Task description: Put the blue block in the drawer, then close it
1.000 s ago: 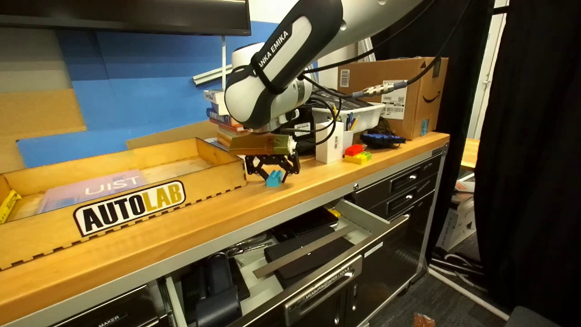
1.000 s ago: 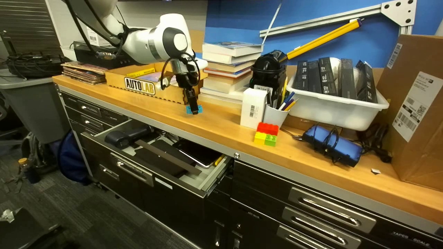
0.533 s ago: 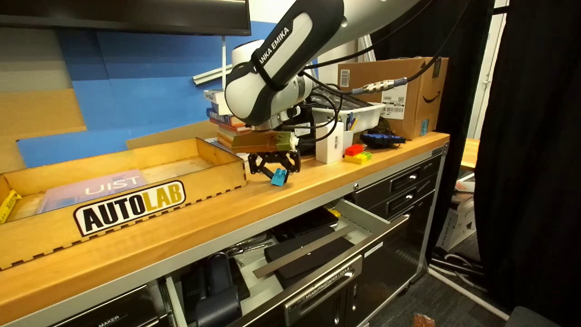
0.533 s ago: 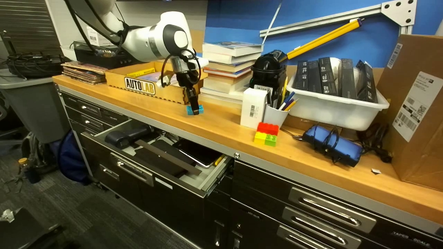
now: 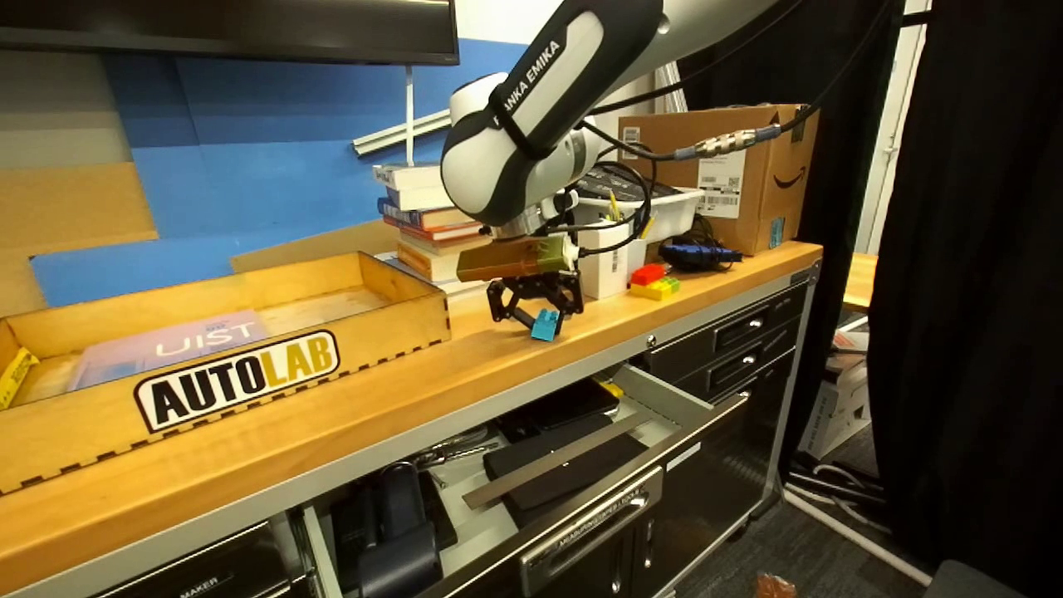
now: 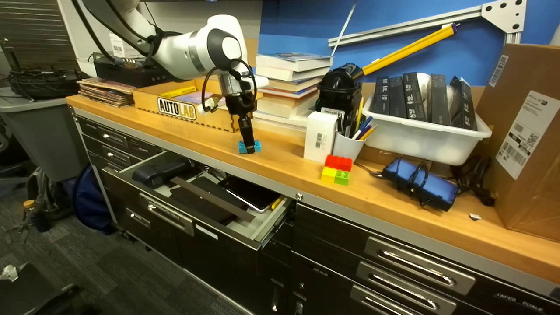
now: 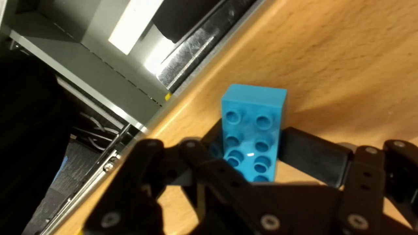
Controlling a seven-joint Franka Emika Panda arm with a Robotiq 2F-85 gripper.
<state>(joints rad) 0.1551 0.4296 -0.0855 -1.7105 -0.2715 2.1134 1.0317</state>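
The blue block is a small cyan studded brick. My gripper is shut on it, with a black finger pressed on each long side in the wrist view. The block is tilted in an exterior view and looks held on the wooden counter, near its front edge. It also shows behind the near finger in an exterior view. The drawer stands pulled out below the counter, in front of and lower than the gripper. Its grey side wall shows in the wrist view.
In the drawer lie a dark tool, a long flat strip and dark flat cases. On the counter stand the AUTOLAB wooden box, a book stack, a white box and red-yellow-green bricks.
The gripper has closed on the blue block, and the block has tilted. Gripper and block have then moved away from the wooden box toward the counter's front edge. The drawer has not moved.
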